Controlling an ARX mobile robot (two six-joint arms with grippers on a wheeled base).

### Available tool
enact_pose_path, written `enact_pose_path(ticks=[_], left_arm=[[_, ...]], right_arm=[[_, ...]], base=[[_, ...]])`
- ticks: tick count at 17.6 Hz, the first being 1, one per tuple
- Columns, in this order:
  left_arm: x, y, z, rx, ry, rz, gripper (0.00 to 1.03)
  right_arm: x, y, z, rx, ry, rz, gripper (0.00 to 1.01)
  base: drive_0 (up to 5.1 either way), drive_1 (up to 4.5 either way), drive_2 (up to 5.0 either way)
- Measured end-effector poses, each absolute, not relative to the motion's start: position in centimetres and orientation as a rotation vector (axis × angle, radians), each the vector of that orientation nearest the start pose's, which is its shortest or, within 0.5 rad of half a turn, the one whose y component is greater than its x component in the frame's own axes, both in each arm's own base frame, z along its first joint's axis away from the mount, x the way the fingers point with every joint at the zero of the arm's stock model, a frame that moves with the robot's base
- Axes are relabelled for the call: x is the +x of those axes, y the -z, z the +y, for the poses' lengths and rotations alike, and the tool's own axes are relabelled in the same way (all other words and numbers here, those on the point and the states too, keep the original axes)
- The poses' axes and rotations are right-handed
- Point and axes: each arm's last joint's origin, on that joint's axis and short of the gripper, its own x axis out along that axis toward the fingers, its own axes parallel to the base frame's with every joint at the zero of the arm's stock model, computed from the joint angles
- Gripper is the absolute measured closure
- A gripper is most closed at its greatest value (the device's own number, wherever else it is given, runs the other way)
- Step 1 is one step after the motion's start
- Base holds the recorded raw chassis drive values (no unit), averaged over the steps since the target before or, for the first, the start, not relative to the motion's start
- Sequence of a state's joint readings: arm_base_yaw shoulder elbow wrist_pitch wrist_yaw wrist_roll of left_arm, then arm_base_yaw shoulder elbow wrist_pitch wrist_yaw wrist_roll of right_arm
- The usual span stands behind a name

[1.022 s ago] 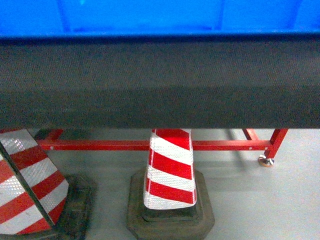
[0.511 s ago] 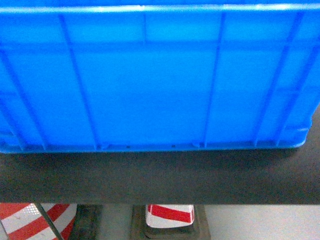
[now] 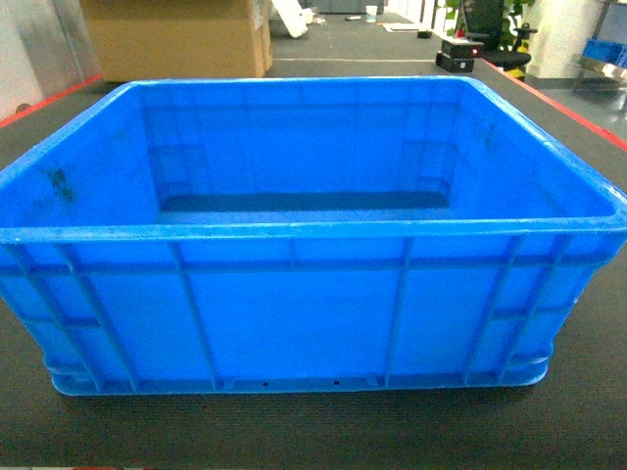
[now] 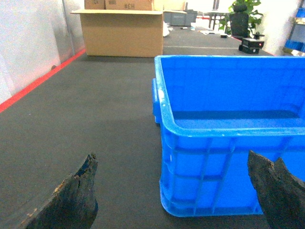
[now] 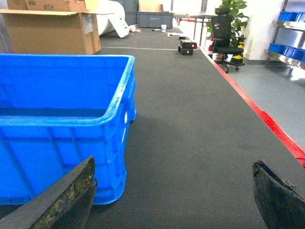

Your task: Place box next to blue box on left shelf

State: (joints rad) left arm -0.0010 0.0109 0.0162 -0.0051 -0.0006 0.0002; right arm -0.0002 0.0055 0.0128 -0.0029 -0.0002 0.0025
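Dark mat surface [image 5: 190, 119] — red-edged [image 5: 267, 119] — cardboard carton [image 4: 123, 31] behind.

Box [image 3: 294, 323]: bright blue, ribbed walls, thick rim (dark smudge inside).
Pose: upright, open, empty.
Place: sat on dark mat.

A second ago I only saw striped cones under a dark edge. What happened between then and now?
The head camera's view rose: from the red-and-white cones beneath the table, past the crate's side wall, to looking down into the blue crate on the dark table. Nothing was taken hold of: both pairs of fingers are open, the left gripper around the crate's left corner, the right gripper beside its right one. The crate looks unmoved and is empty.
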Motion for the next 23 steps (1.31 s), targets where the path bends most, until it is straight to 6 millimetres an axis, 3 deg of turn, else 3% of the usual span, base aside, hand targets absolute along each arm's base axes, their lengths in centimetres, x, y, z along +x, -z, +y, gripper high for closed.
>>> enact_pose_path(ticks=[23], left_arm=[[9.74, -16.77, -0.01, 0.001, 0.000, 0.000, 0.05]], right_arm=[[9.73, -16.69, 0.00, 0.002, 0.000, -0.002, 0.03]], base=[[0.0, 0.00, 0.0]])
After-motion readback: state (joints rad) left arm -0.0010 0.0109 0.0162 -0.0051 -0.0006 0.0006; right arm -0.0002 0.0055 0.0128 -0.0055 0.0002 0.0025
